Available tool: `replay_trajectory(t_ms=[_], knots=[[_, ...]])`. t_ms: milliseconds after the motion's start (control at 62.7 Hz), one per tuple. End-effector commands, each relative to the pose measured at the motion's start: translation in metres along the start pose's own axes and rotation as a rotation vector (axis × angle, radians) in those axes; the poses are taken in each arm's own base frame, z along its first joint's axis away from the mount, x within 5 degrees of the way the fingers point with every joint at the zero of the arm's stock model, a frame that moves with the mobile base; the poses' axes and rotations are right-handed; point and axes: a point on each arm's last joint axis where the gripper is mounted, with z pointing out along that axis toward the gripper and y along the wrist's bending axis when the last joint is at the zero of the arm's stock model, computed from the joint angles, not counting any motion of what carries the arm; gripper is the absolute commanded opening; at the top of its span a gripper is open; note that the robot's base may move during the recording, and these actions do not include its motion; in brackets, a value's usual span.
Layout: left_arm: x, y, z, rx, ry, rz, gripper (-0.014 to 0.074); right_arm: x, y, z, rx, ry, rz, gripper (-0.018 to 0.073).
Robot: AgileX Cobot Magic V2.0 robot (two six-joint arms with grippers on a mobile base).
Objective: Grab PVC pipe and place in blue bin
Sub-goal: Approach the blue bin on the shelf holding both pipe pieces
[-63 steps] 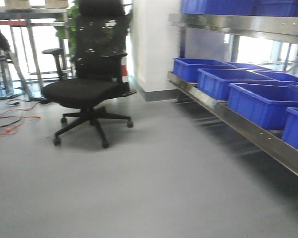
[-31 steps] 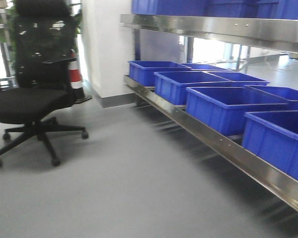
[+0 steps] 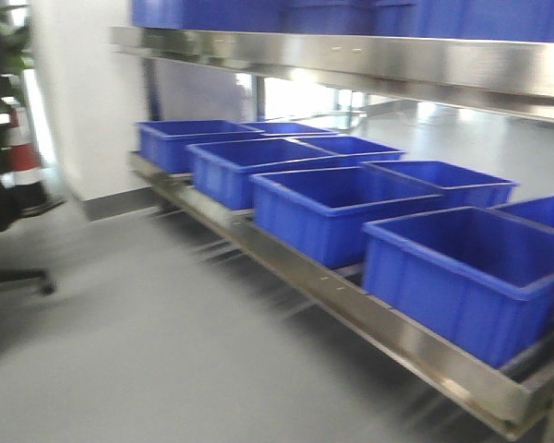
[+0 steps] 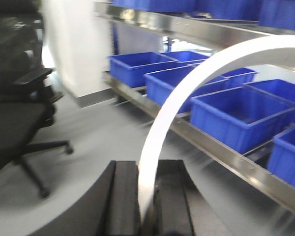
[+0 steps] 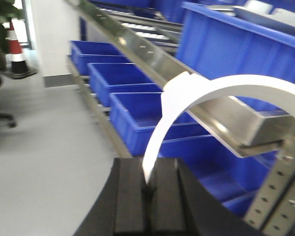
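The left gripper [image 4: 147, 196] and the right gripper [image 5: 147, 196] are each clenching what looks like a white curved PVC pipe [image 4: 187, 83] [image 5: 226, 86], smooth, matte and arching; I cannot tell whether it is one piece or two. The step is probably carrying it to a blue rectangular plastic bin [image 3: 471, 268], open-topped on the brushed steel shelf [image 3: 351, 297]. Both jaws should be gripping firmly, clearing the hard rim, then releasing together.

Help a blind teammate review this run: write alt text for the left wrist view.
A black claw clamps a white curved strip that arcs up and right. Beyond it, blue bins line a steel shelf on the right; a black office chair stands left.
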Motion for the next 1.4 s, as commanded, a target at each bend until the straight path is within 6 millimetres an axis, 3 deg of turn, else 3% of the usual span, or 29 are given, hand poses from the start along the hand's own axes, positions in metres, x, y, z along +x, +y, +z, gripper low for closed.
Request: replay_trajectory(t_ms=[0, 1388], knots=[[-0.0031, -0.0003, -0.0014, 0.003, -0.034, -0.007, -0.0111, -0.0028, -0.0015, -0.0011, 0.016, -0.037, -0.008, -0.0154], [-0.0031, -0.0003, -0.0014, 0.003, -0.034, -0.007, -0.0111, -0.0028, -0.0015, -0.0011, 0.016, -0.037, -0.008, -0.0154]])
